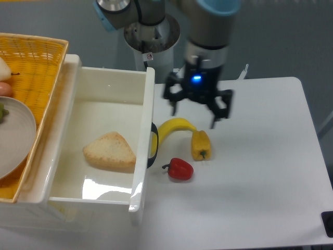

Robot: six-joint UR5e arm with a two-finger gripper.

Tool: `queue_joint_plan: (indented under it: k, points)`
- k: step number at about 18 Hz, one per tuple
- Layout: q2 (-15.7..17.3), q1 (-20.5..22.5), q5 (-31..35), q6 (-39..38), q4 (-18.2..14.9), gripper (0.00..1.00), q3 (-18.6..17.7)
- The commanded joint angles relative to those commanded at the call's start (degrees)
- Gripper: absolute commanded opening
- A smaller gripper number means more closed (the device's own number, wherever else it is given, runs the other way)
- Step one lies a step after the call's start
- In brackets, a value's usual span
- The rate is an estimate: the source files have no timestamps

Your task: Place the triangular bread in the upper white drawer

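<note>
Bread: the triangular bread [110, 151] lies flat on the floor of the upper white drawer [143, 156], toward its front wall, apart from my pincer. Pincer [193, 115]: mine, spread wide, holding nothing, raised over the desk [260, 172] just right of the drawer. Beneath it: banana [174, 127], curved, with a yellow pepper [201, 145] at its right end. Red pepper [180, 169] near the dark handle. Yellow wicker basket [36, 62] at left, with a grey plate [15, 138].
</note>
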Motion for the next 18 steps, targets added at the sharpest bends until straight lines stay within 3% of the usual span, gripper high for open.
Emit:
queue_joint_plan:
  k: [5,9,10,13,18]
  points:
    - [-3.1,3.3,0.9,6.1,2.2,1.00,-1.3]
    - [-6.3,3.4,12.5,9.8,2.5,1.00,-3.8]
    - [-7.7,3.3,14.1,11.0,4.2,1.00,-4.4]
    - [-11.9,3.5,14.2,13.8,13.6,1.00,-5.8]
    - [-16.3,3.9,14.3,25.1,14.8,1.00,-5.3]
